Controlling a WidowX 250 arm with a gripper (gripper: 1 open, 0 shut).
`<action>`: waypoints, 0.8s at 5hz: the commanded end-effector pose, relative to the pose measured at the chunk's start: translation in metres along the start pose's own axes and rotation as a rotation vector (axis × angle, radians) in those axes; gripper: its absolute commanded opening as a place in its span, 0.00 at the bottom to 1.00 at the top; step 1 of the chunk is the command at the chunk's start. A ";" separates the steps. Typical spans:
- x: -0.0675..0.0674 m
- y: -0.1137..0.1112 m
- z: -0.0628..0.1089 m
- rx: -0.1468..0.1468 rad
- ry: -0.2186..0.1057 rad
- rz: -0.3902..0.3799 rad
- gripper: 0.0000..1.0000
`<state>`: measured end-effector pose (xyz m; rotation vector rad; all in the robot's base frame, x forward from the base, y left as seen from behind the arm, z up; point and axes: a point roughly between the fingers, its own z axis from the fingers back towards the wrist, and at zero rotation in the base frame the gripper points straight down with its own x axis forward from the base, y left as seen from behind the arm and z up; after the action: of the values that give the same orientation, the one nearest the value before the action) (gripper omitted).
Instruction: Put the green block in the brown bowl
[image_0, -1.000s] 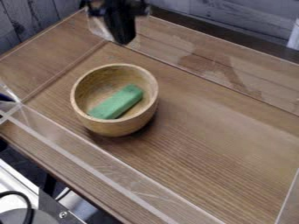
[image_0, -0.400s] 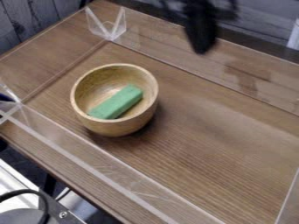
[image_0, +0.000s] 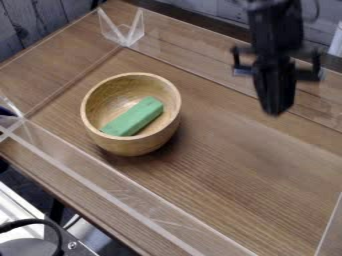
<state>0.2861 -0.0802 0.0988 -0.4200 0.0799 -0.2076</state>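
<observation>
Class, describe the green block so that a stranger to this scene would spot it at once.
Start at the wooden tabletop with clear walls. On its left side stands a round light-brown wooden bowl. Inside it lies the small bright green rectangular block, the only green thing there.

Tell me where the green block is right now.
In the camera view, the green block lies inside the brown bowl, left of centre on the wooden table, well left of the gripper.
</observation>
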 end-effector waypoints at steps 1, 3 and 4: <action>0.014 0.025 0.033 -0.027 -0.062 0.033 0.00; 0.025 0.045 0.038 -0.033 -0.073 -0.004 0.00; 0.035 0.025 0.014 -0.030 -0.034 -0.062 0.00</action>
<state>0.3177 -0.0619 0.0823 -0.4614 0.1038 -0.2529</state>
